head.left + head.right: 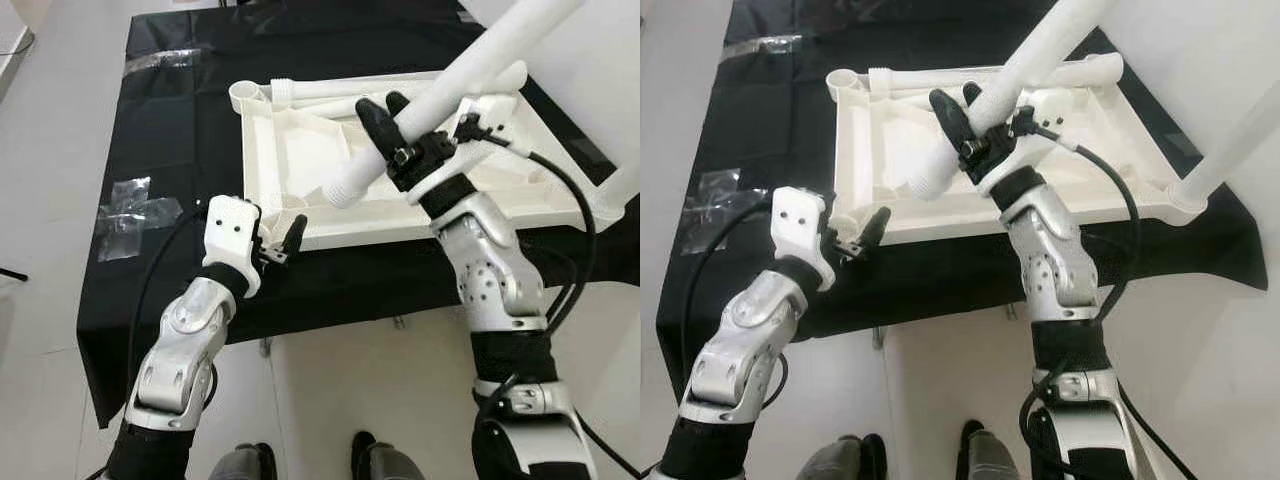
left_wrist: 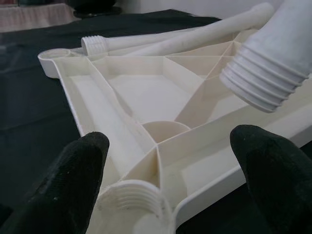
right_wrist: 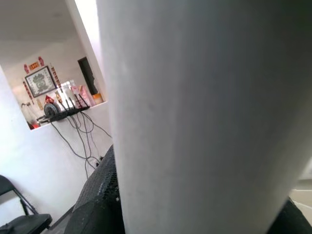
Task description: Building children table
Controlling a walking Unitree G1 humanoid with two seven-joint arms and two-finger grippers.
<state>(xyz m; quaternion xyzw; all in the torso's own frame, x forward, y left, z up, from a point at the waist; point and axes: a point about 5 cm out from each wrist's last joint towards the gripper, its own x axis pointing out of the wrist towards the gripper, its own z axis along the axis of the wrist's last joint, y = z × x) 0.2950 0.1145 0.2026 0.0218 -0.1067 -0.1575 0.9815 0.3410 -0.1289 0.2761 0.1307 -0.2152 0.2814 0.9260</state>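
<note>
On a table draped in a black cloth (image 1: pixel 190 120) lies the landmark, an upside-down white plastic rectangular tabletop (image 1: pixel 300 150) with ribbed underside and round threaded sockets at its corners; to the left of the tabletop, crumpled clear plastic wrapping (image 1: pixel 130 212) rests on the cloth, and another clear scrap (image 1: pixel 160 60) lies further back; at the tabletop's near-left corner the left gripper (image 1: pixel 285 243) hovers just beside the rim, its two black fingers (image 2: pixel 80 185) spread apart and empty, framing the threaded corner socket (image 2: pixel 134 204) in the left wrist view; along the tabletop's far edge lie two loose white plastic tube legs (image 1: pixel 330 90), one showing a threaded end; above the middle of the tabletop the right gripper (image 1: pixel 385 115) is clenched around a long white plastic tube leg (image 1: pixel 470 75), held slanted, its threaded end (image 1: pixel 345 185) pointing down toward the tabletop's near side and apart from the surface; at the tabletop's near-right corner another white tube leg (image 1: pixel 1230 150) stands up from the socket; below the tabletop, past the cloth's edge, the robot's feet (image 1: pixel 300 462) stand on pale floor.
</note>
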